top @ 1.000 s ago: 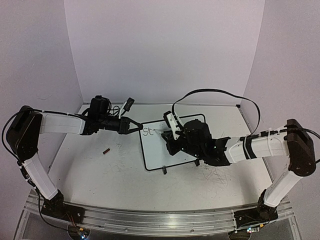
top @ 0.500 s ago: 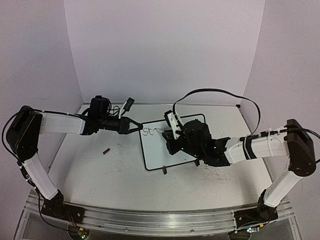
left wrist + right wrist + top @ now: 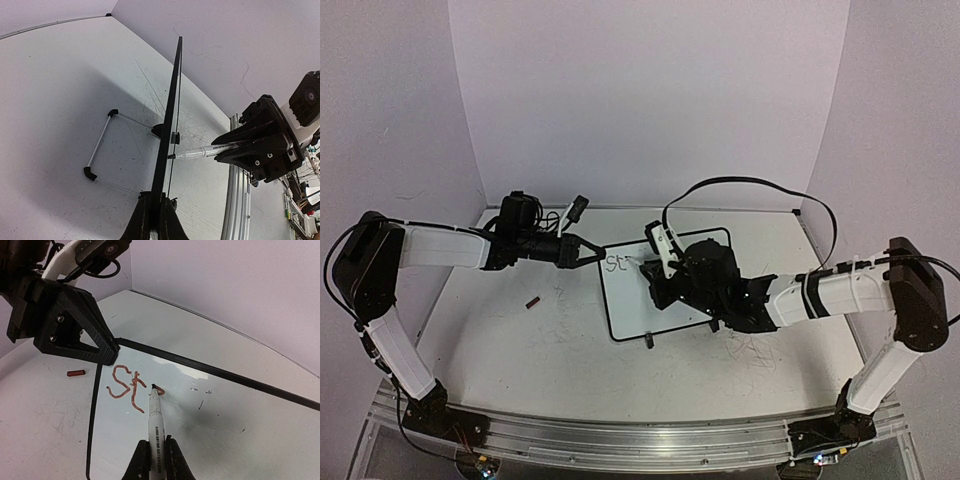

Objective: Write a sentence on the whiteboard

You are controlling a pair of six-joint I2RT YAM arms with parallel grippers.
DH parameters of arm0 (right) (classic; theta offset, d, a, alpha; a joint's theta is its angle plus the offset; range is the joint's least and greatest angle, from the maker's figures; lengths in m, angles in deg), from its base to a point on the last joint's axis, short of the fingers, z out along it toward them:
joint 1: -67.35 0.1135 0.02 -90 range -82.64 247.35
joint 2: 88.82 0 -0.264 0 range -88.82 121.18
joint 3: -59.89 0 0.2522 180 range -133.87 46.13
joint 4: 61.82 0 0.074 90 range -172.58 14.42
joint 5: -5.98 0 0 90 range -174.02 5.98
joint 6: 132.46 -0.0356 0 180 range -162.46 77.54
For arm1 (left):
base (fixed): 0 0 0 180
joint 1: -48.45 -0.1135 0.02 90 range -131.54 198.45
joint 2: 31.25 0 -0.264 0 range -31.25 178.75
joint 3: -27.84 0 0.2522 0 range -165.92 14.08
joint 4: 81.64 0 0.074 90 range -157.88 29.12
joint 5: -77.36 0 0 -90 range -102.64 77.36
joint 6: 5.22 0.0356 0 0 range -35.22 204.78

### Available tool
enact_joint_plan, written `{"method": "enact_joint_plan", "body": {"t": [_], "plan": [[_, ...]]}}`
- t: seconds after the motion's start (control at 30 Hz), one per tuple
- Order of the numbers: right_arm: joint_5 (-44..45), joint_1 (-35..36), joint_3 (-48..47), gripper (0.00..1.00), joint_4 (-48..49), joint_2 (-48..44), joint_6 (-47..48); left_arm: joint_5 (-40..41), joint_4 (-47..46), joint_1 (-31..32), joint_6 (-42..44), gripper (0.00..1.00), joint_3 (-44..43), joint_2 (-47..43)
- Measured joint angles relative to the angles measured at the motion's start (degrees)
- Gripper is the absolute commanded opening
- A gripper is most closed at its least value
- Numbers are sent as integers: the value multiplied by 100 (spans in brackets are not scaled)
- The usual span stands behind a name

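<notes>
The whiteboard [image 3: 632,303] stands tilted on the table, seen edge-on in the left wrist view [image 3: 171,100]. My left gripper [image 3: 596,251] is shut on its top left corner [image 3: 154,212]. My right gripper [image 3: 658,268] is shut on a white marker [image 3: 156,416], whose tip touches the board face [image 3: 220,435]. Of the sentence only "St" [image 3: 125,385] and a short fresh stroke at the tip show; the letters look reddish in the right wrist view and dark in the top view [image 3: 614,263].
A small red cap-like piece [image 3: 532,301] lies on the table left of the board, also in the right wrist view [image 3: 75,373]. The board's wire stand with black feet [image 3: 98,150] rests behind it. Walls enclose the back and sides.
The marker tip has shifted slightly left toward the "t" and left a short new stroke. The left gripper and the board have not moved.
</notes>
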Motion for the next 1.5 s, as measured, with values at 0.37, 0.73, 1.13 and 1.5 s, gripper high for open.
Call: {"method": "enact_joint_plan", "body": {"t": [0.37, 0.73, 1.13, 1.5], "plan": [[-78, -2, -8, 0, -19, 7, -99, -2, 2, 0, 1, 0, 0, -1], [-124, 0, -6, 0, -55, 7, -156, -4, 1, 0, 3, 0, 0, -1], [-142, 12, 99, 0, -54, 1, -239, 0, 4, 0, 3, 0, 0, -1], [-141, 15, 188, 0, -71, -37, -260, 0, 2, 0, 3, 0, 0, -1]]}}
